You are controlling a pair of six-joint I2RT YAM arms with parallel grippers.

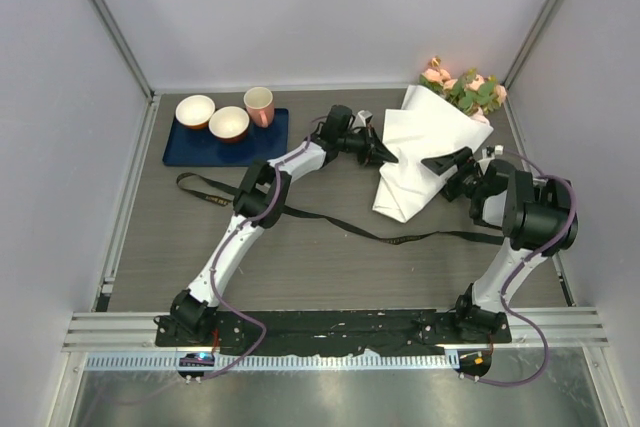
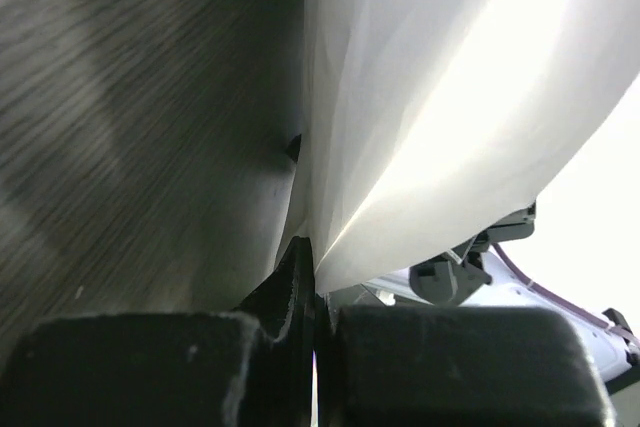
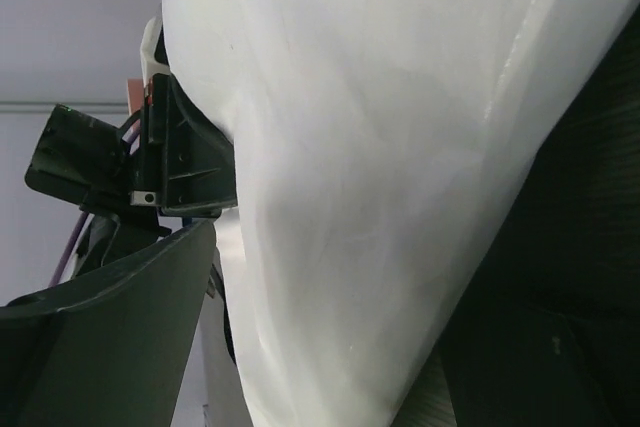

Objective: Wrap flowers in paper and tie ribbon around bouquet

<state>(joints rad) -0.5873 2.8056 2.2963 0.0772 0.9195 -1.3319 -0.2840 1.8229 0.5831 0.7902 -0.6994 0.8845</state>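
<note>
Left gripper (image 1: 388, 155): jaws together, clamped on the left edge of the paper (image 1: 425, 137). Its wrist view showed that edge pinched at the fingertips (image 2: 300, 277), the sheet rising to the right.

Right gripper (image 1: 437, 162): jaws wide apart at the paper's right side. In its wrist view the white sheet (image 3: 380, 177) filled the gap. Contact could not be told.

The paper was plain white and folded into a cone, tip toward the near side, mouth toward the far right corner. The flowers (image 1: 465, 89), pink roses with green leaves, stuck out of the mouth.

The ribbon (image 1: 330, 217) lay loose on the table (image 1: 330, 272), running under the left arm and past the cone's tip toward the right arm. It was not around the cone.

The blue tray (image 1: 275, 145), far left, held two bowls (image 1: 195, 110) (image 1: 229, 123) with pale insides and a pink cup (image 1: 259, 105).

The flowers sat close to the far wall and right rail. Bare table lay between the ribbon and the arm bases.
</note>
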